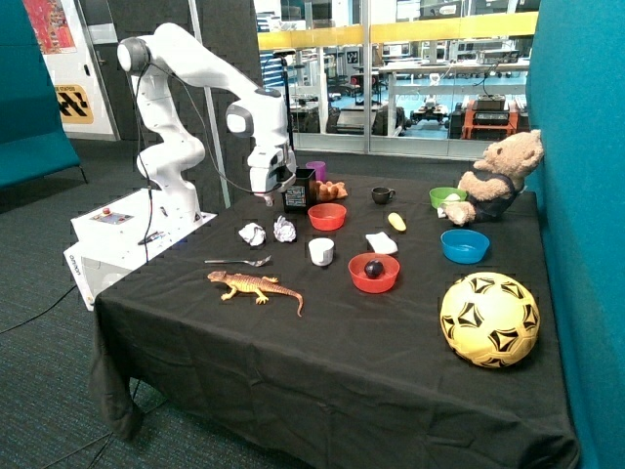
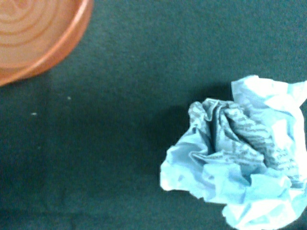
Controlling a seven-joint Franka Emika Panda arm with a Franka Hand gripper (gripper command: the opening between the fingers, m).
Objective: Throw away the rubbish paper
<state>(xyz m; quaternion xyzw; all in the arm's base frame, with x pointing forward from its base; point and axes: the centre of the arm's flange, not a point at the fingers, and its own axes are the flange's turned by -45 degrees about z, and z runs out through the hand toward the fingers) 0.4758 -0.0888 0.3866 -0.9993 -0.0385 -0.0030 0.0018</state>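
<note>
Both paper balls [image 1: 252, 234] [image 1: 284, 229] lay on the table [image 1: 293, 371], none binned; the gripper [image 1: 266, 196] hovered above, seemingly empty, its opening impossible to judge.

arm [image 1: 154, 57]: bent over, wrist pointing down | gripper [image 1: 269, 197]: low, above table

Two crumpled white paper balls lie side by side, slightly apart, on the black tablecloth, left of centre in the outside view: one [image 1: 252, 234] further left, the other [image 1: 284, 229] beside it. The wrist view shows one ball [image 2: 240, 165], wrinkled, with printed text in its folds.
</note>
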